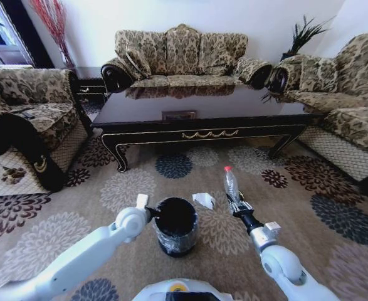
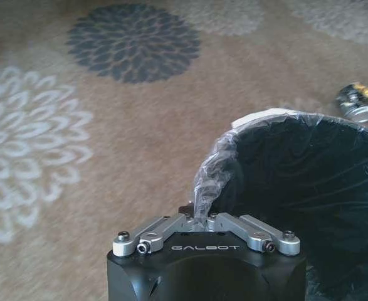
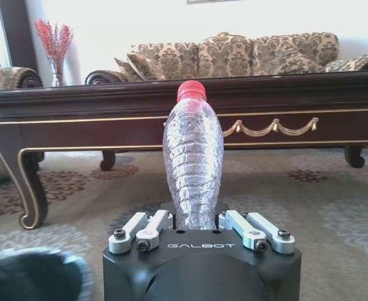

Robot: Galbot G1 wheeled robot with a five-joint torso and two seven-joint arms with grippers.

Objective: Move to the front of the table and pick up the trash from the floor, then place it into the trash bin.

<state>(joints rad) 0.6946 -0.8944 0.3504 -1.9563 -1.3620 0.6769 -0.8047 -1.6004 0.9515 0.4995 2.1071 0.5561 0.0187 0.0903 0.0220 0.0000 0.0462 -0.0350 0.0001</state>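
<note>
Plastic bottle [image 3: 192,164] upright, base hidden in right gripper [image 3: 202,227] jaws clamped on it; left gripper [image 2: 204,221] jaws pinch trash bin [image 2: 309,188] liner.

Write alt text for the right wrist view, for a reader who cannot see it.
The right gripper is closed on the base of a clear plastic bottle with a red cap, held upright. Behind it stands the long dark-brown coffee table with gold trim, on a floral carpet, with patterned sofas beyond.
</note>
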